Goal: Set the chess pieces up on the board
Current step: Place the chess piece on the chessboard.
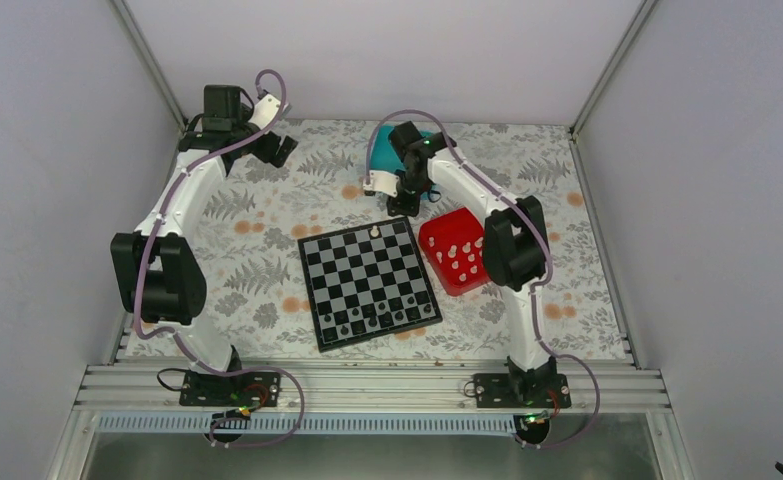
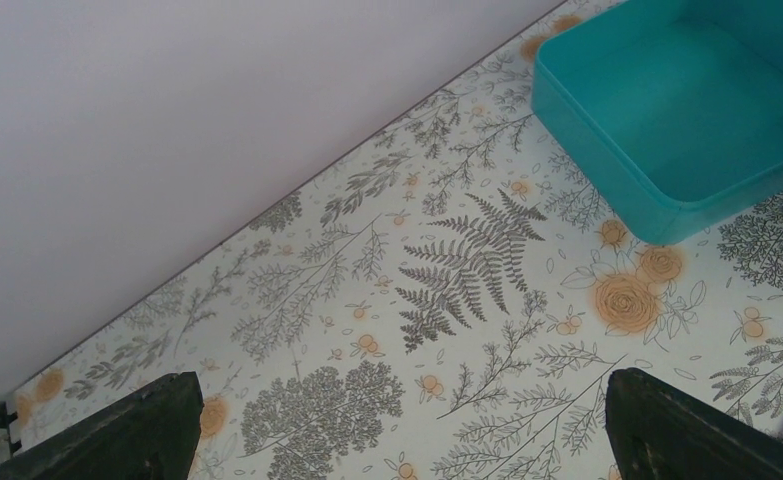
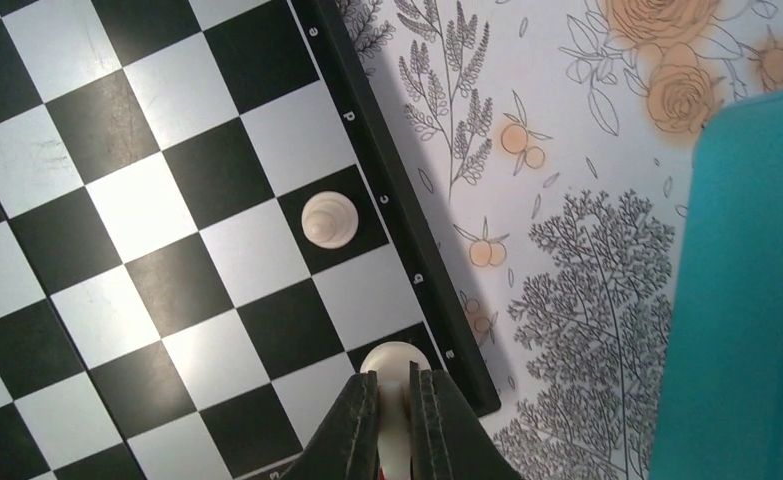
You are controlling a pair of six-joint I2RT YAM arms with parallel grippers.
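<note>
Right claw (image 3: 395,392): closed on a small cream plastic chess piece (image 3: 395,362), one finger on each side, its round base showing just beyond the tips. We see it over the black corner square of the flat chessboard with black and light-grey checks (image 3: 147,205), just inside the thin black border. We cannot tell whether its base touches the board.

A second cream piece (image 3: 328,218) stands upright on a black square of the same edge row, with one light square between it and the held one. From overhead this is the far row of the board, and the right claw sits at the far right corner.

Tiny dark pieces (image 1: 382,318) fill the near rows of the board. They are too small for us to tell their types.

A red square plastic tray (image 1: 433,238) lies just right of the board and holds more cream pieces (image 1: 459,255). The right arm covers part of it. A teal plastic box (image 1: 380,150) sits beyond the board, partly behind the right arm.

Left claw (image 1: 273,148): jaws wide apart and holding nothing, at the far left of the worktop (image 1: 257,250). In its wrist view we see only the fern-and-flower cloth between the two dark fingers (image 2: 137,430), and the teal box at upper right.
</note>
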